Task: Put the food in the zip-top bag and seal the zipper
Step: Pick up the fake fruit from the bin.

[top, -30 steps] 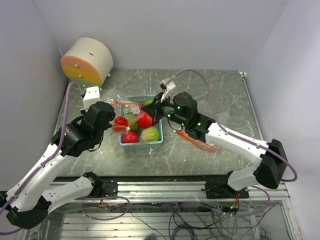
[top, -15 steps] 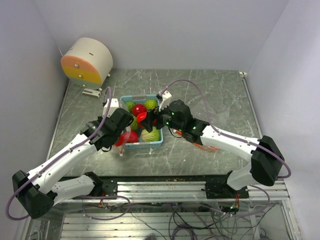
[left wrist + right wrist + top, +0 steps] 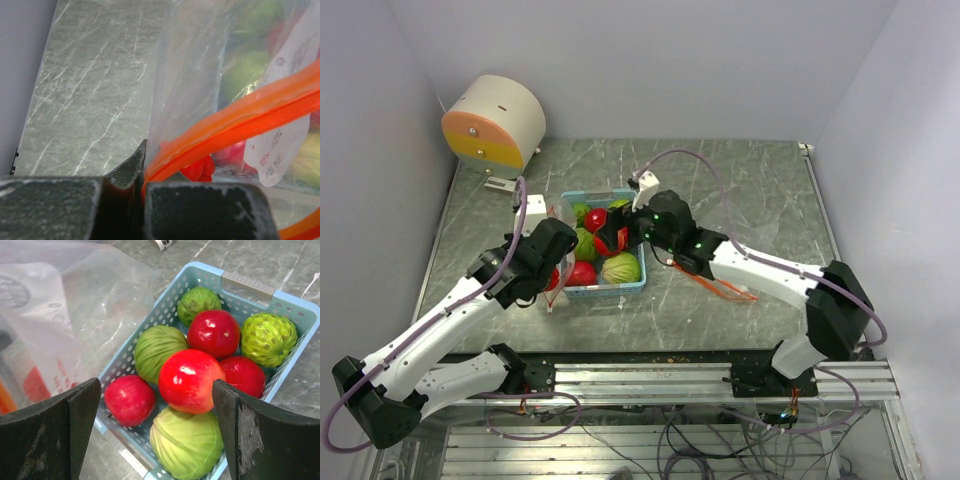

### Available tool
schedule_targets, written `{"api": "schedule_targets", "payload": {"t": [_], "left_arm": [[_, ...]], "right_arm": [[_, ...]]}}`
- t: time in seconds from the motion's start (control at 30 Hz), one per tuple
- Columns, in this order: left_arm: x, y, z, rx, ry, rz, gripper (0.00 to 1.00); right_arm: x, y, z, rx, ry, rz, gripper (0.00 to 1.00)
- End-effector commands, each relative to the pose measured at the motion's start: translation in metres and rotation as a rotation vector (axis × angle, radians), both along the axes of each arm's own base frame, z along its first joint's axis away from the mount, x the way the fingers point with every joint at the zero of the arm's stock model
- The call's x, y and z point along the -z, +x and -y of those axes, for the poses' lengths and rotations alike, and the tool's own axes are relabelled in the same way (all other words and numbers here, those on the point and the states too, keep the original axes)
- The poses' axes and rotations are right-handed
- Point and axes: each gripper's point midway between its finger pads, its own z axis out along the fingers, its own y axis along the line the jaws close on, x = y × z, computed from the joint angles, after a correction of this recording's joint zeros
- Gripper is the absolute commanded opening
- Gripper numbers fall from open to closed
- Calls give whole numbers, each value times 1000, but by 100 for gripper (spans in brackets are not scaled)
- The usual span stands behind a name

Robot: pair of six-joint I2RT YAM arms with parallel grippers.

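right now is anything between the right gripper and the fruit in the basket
Nothing visible. The open right gripper hangs straight over the fruit piled in the blue basket; the clear bag sits off to one side.

I see grey-green marbled table. Light blue basket sits on it, directly under right pincer, just beside left pincer. Cream-and-orange drum stands at far corner, well beyond left pincer. Orange plastic piece lies behind right pincer, under its arm.
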Motion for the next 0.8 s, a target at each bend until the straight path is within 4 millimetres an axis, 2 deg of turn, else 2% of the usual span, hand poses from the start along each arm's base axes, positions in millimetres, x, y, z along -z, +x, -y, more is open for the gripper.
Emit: {"api": "schedule_targets", "payload": {"t": [0.0,0.2,0.43,0.53,0.63,0.7,0.77], "left_arm": [[1,3,-1,-10,-2,17,7],[-5,2,-1,2,-35,49,7],[-2,3,3,19,-49,47,7],[-2,3,4,23,-52,47,7],[-2,4,6,28,-58,50,7],[-2,5,7,30,-64,49,7],[-1,6,10,37,-70,48,7]], "right_arm": [[29,13,-9,22,-73,-50,94],[66,33,-19,75,-161,-109,95],[110,36,-23,93,-232,-185,94],[120,34,-20,95,-246,-200,91],[124,33,-17,100,-252,-201,81],[120,33,-14,109,-248,-197,65],[107,32,-13,108,-224,-176,53]]}}
